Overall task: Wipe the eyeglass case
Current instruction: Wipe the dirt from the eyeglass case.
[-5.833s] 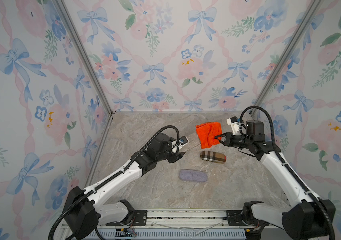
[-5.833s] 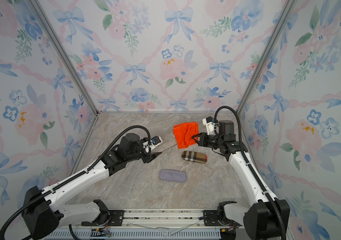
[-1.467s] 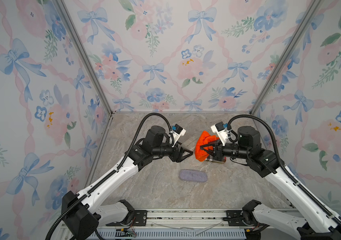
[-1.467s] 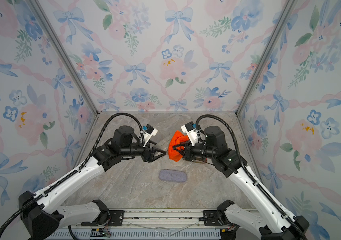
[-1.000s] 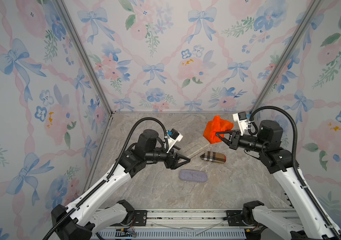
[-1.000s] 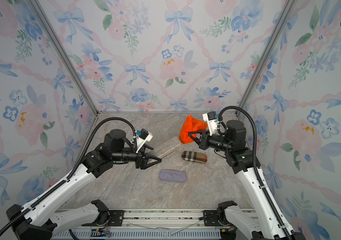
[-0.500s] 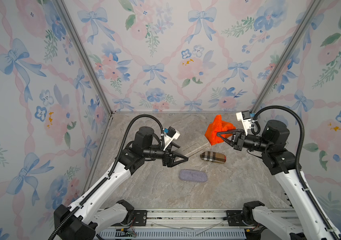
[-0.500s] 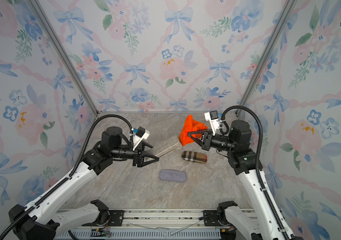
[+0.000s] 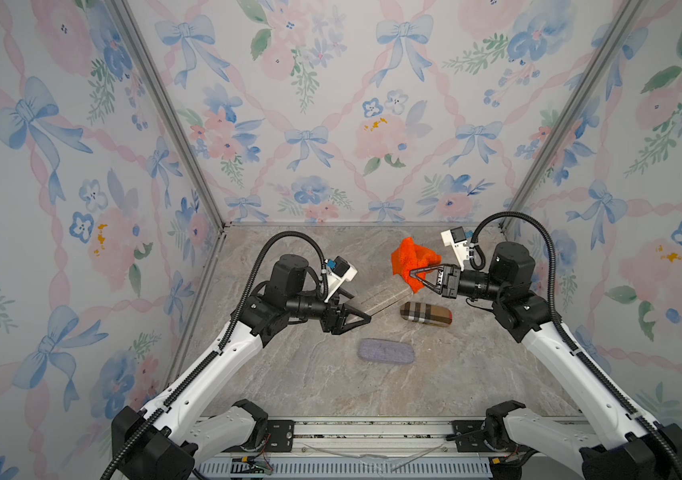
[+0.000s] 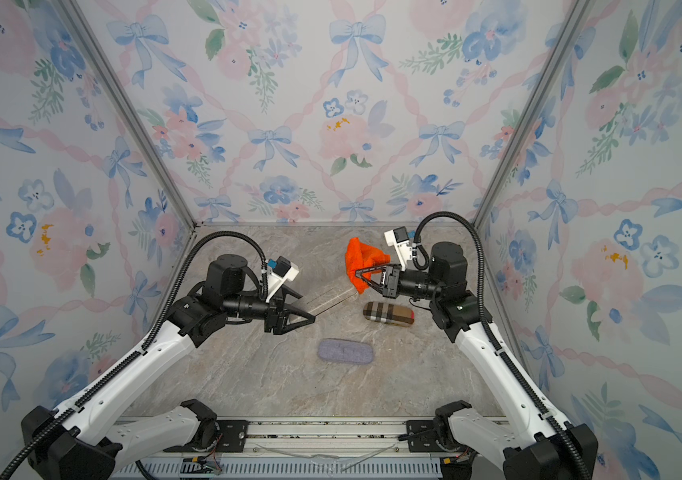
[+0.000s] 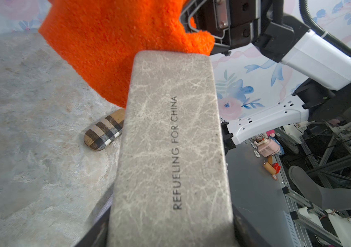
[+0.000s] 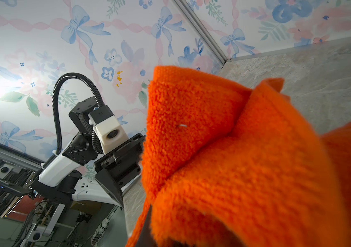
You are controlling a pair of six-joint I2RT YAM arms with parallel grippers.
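Observation:
A grey marbled eyeglass case (image 9: 385,297) (image 10: 329,301) printed with "REFUELING FOR CHINA" (image 11: 170,139) is held off the table, with my left gripper (image 9: 366,319) (image 10: 312,320) (image 11: 170,232) shut on its near end. An orange cloth (image 9: 410,257) (image 10: 362,257) (image 11: 110,42) (image 12: 234,160) hangs bunched from my right gripper (image 9: 412,272) (image 10: 358,274), which is shut on it. The cloth's lower edge lies against the case's far end. In the right wrist view the cloth hides the jaws.
A plaid eyeglass case (image 9: 425,316) (image 10: 389,316) (image 11: 104,134) lies on the marble table just right of the held one. A lavender case (image 9: 386,351) (image 10: 345,351) lies nearer the front. Flowered walls close in the left, back and right sides.
The two grippers drew apart, the cloth lifting off the case. In the last half second the cloth has shifted slightly left, back against the case's far end. Both grips are unchanged.

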